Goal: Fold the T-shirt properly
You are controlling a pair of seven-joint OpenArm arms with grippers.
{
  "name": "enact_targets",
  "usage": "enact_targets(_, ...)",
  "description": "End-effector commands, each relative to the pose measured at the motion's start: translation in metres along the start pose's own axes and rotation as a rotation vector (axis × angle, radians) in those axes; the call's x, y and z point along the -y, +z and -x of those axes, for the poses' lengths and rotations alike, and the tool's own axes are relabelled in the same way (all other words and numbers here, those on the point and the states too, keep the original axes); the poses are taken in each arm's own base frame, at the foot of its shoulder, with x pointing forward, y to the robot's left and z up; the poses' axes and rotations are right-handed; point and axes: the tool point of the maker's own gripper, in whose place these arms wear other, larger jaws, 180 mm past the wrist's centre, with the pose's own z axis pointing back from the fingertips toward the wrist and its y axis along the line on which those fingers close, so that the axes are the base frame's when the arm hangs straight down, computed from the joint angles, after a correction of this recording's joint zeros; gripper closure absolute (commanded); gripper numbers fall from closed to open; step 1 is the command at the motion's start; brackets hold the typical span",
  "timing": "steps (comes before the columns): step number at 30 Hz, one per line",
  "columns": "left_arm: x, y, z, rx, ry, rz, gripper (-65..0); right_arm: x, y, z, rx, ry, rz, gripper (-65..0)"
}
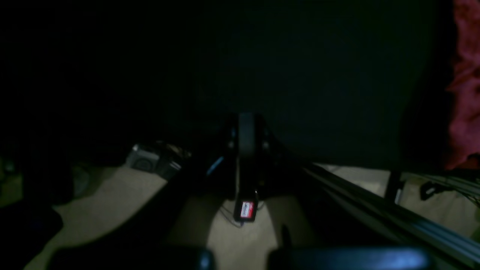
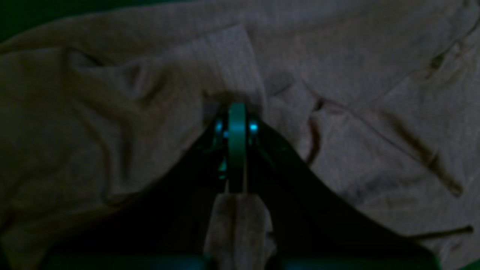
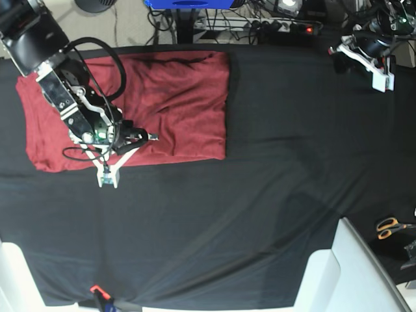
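The T-shirt [image 3: 169, 104] is a plain brick-red shirt lying as a wrinkled rectangle at the far left of the black cloth [image 3: 260, 195]. My right gripper [image 3: 153, 136] is low over the shirt's near middle, jaws shut. In the right wrist view the gripper [image 2: 237, 108] has its tips against a raised fold of the T-shirt [image 2: 356, 75]; I cannot see whether fabric is pinched. My left gripper [image 3: 339, 58] hangs shut at the far right, apart from the shirt. The left wrist view is dark: the gripper [image 1: 245, 123] is shut over black cloth, with the T-shirt [image 1: 465, 93] at the frame's right edge.
Orange-handled scissors [image 3: 390, 226] lie at the cloth's right edge. A white angled panel [image 3: 351, 273] juts in at the near right. Behind the table's far edge are a power strip [image 3: 286, 27] and cables.
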Motion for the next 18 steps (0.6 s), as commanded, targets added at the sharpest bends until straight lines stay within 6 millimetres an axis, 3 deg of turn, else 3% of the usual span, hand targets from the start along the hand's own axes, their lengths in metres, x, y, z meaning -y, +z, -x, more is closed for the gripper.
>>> enact_targets(1, -0.001, 0.004, -0.008, 0.028, -0.008, 0.003, 0.0, 0.005, 0.003, -0.021, 0.049, 0.006, 0.006, -0.2)
enact_targets(5, -0.001, 0.004, -0.008, 0.029, -0.009, 0.003, 0.0, 0.009, 0.003, -0.039, 0.125, 0.011, 0.015, -0.2)
enact_targets(7, -0.001, 0.003, -0.011, 0.035, -0.011, 0.004, 0.0, 0.016, 0.013, -0.045, 0.167, 0.025, 0.014, -0.2)
enact_targets(11, 0.0, 0.001, -0.016, 0.046, -0.01, 0.008, 0.0, 0.0, 0.039, -0.031, 0.201, 0.016, -0.062, -0.2)
enact_targets(18, 0.005, -0.004, -0.026, 0.068, -0.011, 0.023, 0.0, -0.034, 0.06, 0.028, 0.14, -0.031, -0.167, -0.2)
